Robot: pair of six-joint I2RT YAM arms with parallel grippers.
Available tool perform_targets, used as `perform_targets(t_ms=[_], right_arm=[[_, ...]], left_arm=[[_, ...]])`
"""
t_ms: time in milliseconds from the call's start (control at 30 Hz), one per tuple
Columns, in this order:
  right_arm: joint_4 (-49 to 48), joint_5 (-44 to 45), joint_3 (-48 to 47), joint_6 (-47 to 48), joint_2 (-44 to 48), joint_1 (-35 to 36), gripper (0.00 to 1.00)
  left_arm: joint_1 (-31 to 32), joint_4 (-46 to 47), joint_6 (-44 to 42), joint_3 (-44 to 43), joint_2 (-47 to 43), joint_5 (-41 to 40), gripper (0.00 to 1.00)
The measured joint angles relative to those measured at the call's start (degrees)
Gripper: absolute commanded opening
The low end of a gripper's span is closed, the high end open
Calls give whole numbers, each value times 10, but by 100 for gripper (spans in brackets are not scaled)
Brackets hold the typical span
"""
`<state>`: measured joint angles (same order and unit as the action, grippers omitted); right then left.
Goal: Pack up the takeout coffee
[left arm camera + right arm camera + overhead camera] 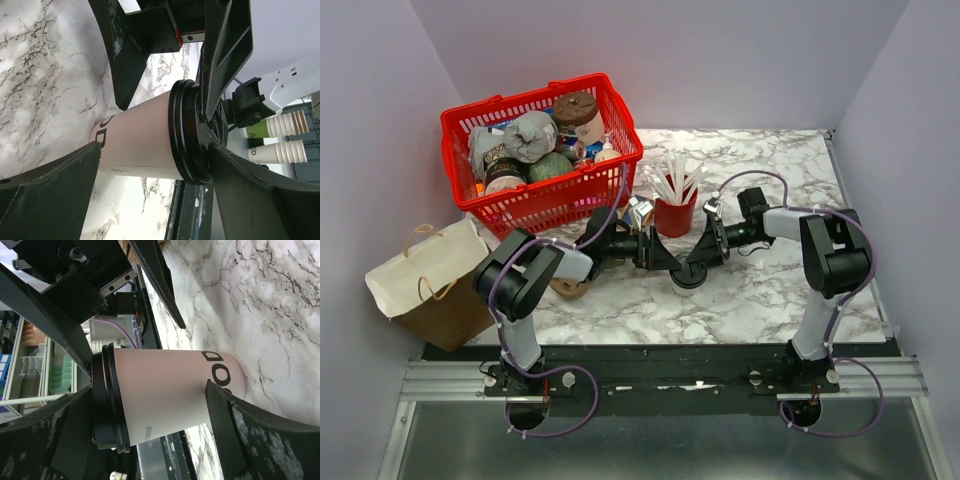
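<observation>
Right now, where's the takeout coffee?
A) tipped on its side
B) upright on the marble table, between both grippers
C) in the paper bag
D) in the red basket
B: the takeout coffee stands base-down on the marble table, lid on, with the left gripper and right gripper coming in from opposite sides.

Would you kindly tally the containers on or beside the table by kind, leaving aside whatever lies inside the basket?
Basket: 1
Paper bag: 1
Red cup: 1
Coffee cup: 1
Total: 4
</observation>
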<state>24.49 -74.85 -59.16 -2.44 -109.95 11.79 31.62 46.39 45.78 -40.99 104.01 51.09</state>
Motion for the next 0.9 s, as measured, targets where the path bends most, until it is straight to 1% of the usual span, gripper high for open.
perform_targets(t_ms=[467,900], right_arm=[[-58,-27,17,-40,-8,-3,88],[-111,-41,38,-80,-11,-9,89]], left_arm=[[-4,89,83,18,37,-6,96],[-5,143,115,25,56,-19,96]])
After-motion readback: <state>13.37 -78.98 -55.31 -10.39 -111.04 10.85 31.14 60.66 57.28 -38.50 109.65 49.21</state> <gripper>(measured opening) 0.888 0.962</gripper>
